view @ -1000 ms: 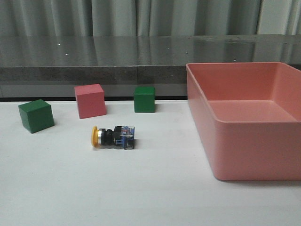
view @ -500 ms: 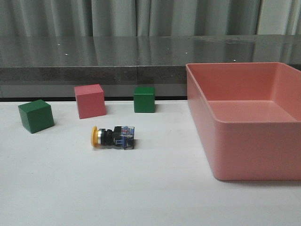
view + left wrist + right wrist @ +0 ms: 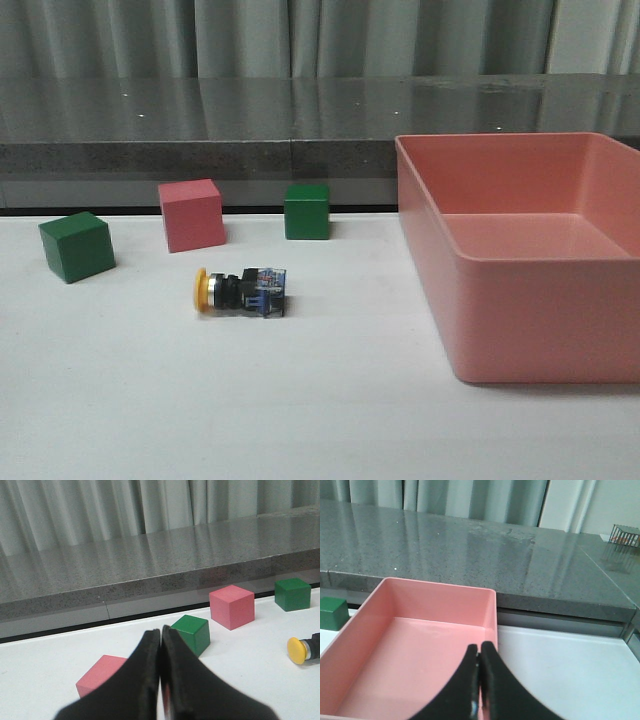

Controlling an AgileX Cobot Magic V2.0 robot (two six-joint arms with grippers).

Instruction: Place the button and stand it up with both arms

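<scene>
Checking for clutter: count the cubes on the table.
4. Green cube far left; pink cube beside it; green cube mid-back; another pink cube appears only in the left wrist view.

button [image 3: 241,291] | yellow cap, black body, blue base | on its side, tabletop

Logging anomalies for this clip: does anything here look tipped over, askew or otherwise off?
Only the button: it lies on its side on the white table, yellow cap pointing toward the robot's left, not standing. The cubes sit flat and the pink bin is upright and empty. Both grippers, left and right, are shut, holding nothing.
</scene>
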